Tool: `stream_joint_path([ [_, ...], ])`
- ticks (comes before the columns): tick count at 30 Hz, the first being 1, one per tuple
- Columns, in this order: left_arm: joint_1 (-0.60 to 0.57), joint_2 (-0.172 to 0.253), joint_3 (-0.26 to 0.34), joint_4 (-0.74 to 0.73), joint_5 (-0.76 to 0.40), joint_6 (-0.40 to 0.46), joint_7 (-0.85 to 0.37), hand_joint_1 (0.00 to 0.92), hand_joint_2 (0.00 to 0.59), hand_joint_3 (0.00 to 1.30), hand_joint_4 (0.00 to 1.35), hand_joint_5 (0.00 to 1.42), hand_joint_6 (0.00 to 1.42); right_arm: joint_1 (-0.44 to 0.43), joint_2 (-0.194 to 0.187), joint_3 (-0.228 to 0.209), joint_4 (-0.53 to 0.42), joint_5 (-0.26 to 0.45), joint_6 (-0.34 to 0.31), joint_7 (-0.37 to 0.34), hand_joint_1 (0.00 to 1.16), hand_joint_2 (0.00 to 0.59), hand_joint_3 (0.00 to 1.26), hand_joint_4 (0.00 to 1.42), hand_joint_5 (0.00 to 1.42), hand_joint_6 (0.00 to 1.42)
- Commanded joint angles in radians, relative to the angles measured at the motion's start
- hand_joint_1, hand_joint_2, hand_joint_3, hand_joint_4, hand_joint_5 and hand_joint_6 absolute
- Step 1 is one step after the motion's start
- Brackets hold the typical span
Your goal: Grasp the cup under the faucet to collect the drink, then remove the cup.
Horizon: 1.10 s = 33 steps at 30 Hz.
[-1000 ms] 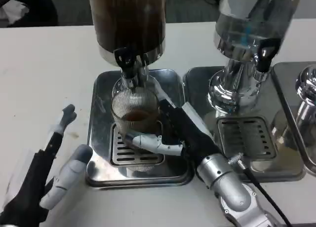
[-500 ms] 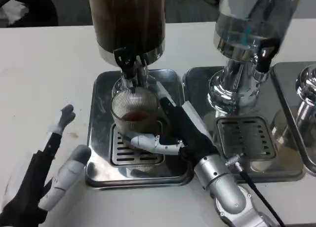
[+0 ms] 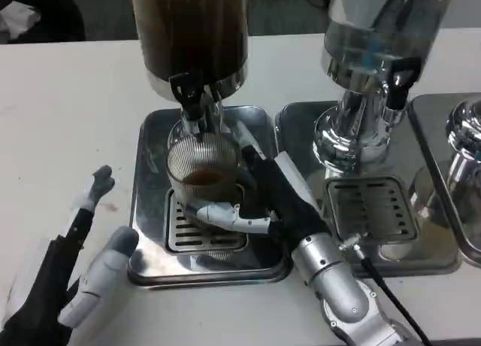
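The right hand (image 3: pixel 259 203) is around the cup (image 3: pixel 204 173), with one white finger curled across the front of its lower wall and the black palm a little apart from its right side; it has not yet closed on the glass. The cup is a ribbed clear tumbler standing upright on the slotted grate of the left drip tray (image 3: pixel 150 210), directly beneath the black faucet (image 3: pixel 186 94) of the dark drink dispenser (image 3: pixel 189 30). A shallow layer of brown liquid sits in the bottom of the cup. The silver right forearm (image 3: pixel 338 293) runs from the lower right corner up toward the tray. The left hand (image 3: pixel 71 274) hovers above the white table (image 3: pixel 68 120), near the tray's left edge but apart from it, its fingers spread and extended, holding nothing. To the right stands a second dispenser (image 3: pixel 376 30) with a clear tank, its own faucet over a second drip tray (image 3: pixel 361 203) that sits just beside the first. At the far right edge part of a third chrome dispenser base (image 3: pixel 462 135) shows. A thin black cable (image 3: pixel 383 286) trails from the right wrist over the table
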<state>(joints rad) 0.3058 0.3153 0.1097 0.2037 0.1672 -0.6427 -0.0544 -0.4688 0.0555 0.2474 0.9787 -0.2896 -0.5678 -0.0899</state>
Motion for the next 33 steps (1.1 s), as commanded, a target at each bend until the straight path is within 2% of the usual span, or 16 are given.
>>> stream_joint_path([
  [1,0.012,-0.004,-0.003,-0.019,0.000,0.011,0.002,0.000,0.154,0.00,0.00,0.00,0.00,-0.010,0.006,0.016,0.042,-0.012,0.026,0.025,0.84,0.168,0.00,0.09,0.09,0.20],
  [8,0.019,-0.009,-0.003,-0.028,-0.001,0.016,0.004,0.000,0.154,0.00,0.00,0.00,0.00,-0.029,-0.005,0.031,0.048,-0.033,0.037,0.007,0.81,0.174,0.00,0.06,0.05,0.16],
  [17,0.020,-0.008,-0.003,-0.029,-0.007,0.016,-0.001,0.000,0.154,0.00,0.00,0.00,0.00,-0.007,-0.018,0.033,0.008,-0.051,0.034,-0.024,0.78,0.184,0.00,0.03,0.02,0.13],
  [19,0.019,-0.006,-0.002,-0.029,-0.007,0.016,-0.002,0.000,0.154,0.00,0.00,0.00,0.00,-0.005,-0.015,0.036,0.003,-0.054,0.039,-0.037,0.79,0.177,0.00,0.05,0.02,0.13],
  [23,0.018,-0.006,-0.003,-0.026,-0.009,0.013,-0.003,0.000,0.154,0.00,0.00,0.00,0.00,-0.012,-0.003,0.038,0.007,-0.056,0.058,-0.074,0.88,0.174,0.08,0.16,0.10,0.20],
  [27,0.020,-0.009,-0.004,-0.030,-0.007,0.012,0.001,0.000,0.154,0.00,0.00,0.00,0.00,-0.019,-0.002,0.042,0.011,-0.065,0.070,-0.103,0.91,0.169,0.15,0.23,0.17,0.22],
  [33,0.030,-0.014,-0.004,-0.037,-0.006,0.012,0.003,0.000,0.154,0.00,0.00,0.00,0.00,-0.017,0.007,0.032,0.023,-0.067,0.076,-0.158,0.98,0.180,0.32,0.38,0.31,0.33],
])
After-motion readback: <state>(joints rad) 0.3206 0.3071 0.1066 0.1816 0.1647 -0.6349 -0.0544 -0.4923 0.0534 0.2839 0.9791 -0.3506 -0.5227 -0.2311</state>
